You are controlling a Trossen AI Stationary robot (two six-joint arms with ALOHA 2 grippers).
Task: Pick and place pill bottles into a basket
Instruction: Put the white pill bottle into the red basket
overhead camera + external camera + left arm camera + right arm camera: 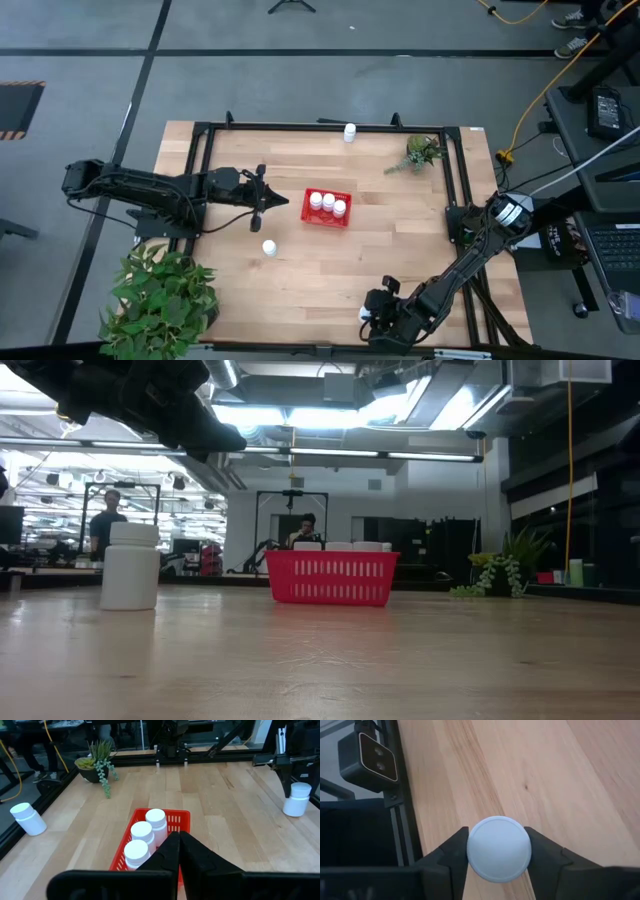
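The red basket (pixel 327 208) stands mid-table with three white pill bottles (pixel 141 831) upright in it. One bottle (pixel 269 247) stands on the table near the basket's near left side; it also shows in the low view (pixel 130 565). Another bottle (pixel 349 132) stands at the far edge. My left gripper (pixel 179 845) is shut and empty, hovering just left of the basket (pixel 175 820). My right gripper (pixel 498 851) is at the table's near edge, shut on a sixth bottle (pixel 365 313). My right gripper pinches the bottle between its two fingers (pixel 457 855), one on each side of the round white cap (pixel 498 840). The fingers come from above, pointing down. The bottle is upright; its body and base are hidden under the cap.
A small potted succulent (pixel 420 152) sits at the far right. A large leafy plant (pixel 160 295) stands at the near left corner. A black frame rail (pixel 402 835) with a camera box (pixel 368 757) runs along the table's edge beside my right gripper.
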